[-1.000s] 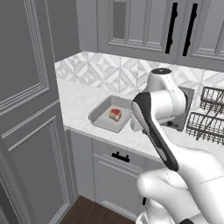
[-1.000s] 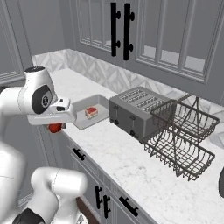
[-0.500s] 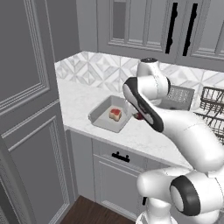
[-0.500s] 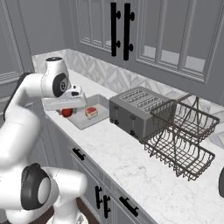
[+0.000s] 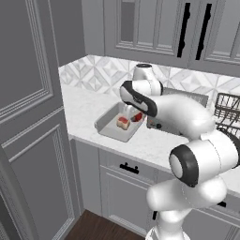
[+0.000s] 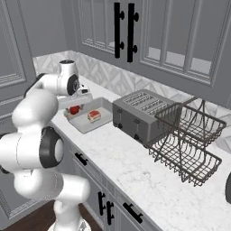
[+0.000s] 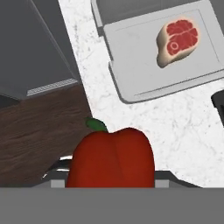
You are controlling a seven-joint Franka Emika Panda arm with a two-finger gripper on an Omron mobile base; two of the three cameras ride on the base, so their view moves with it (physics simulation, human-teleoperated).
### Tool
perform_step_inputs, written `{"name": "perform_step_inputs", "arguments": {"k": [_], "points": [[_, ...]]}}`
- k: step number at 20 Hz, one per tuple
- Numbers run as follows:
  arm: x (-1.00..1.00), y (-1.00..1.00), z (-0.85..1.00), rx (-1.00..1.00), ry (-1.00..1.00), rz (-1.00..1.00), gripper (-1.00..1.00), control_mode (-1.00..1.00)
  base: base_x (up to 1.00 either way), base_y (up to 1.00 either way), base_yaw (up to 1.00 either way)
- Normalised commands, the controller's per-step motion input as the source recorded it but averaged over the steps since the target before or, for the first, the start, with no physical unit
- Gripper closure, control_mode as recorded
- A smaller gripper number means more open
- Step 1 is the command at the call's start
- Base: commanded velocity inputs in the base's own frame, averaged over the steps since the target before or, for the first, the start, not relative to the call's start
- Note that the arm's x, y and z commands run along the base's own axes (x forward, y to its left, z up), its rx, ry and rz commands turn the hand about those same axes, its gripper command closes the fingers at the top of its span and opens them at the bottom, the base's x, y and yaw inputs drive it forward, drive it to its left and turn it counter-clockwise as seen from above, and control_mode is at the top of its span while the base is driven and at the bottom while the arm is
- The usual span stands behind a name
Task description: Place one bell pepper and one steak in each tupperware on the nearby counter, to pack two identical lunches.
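**Pepper carried over the tray that already holds a steak**

The gripper (image 5: 136, 116) is clenched around a red bell pepper (image 7: 112, 158), which sits right between its jaws in the hand view, green stem pointing away toward the container. It looks held this way so it can be lowered into the box without being let go early; the arm is bent back over the counter (image 5: 89, 110) to bring the hand above the grey tupperware (image 5: 107, 125).

Going left to right in the hand view: a dark cabinet face and a strip of wooden floor lie off to the gripper's left, then the white veined counter directly ahead, then the tupperware beyond and to the right, with the steak (image 7: 178, 41) lying flat in its far right part. The steak's side is taken, so the bare floor of the tray nearer the gripper seems the natural spot for the pepper.

The pepper is glossy, deep red, smooth and lobed, whole and unmarked. In the right base view it shows beside the steak (image 6: 94, 116), over the tray's left end.

A toaster (image 6: 140, 113) stands just right of the tray, well clear of the hand.
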Motion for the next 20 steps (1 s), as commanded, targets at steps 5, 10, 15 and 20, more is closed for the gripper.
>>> {"name": "perform_step_inputs", "arguments": {"k": [5, 10, 15, 20], "points": [[0.96, 0.13, -0.58, -0.04, 0.00, 0.01, 1.00, -1.00, 0.00, 0.00, 0.00], [0.32, 0.00, -0.50, 0.00, 0.00, 0.00, 1.00, -1.00, 0.00, 0.00, 0.00], [0.48, 0.01, -0.57, 0.00, 0.01, 0.02, 1.00, -1.00, 0.00, 0.00, 0.00], [0.50, 0.07, -0.12, 0.00, 0.00, 0.06, 1.00, -1.00, 0.00, 0.00, 0.00]]}}
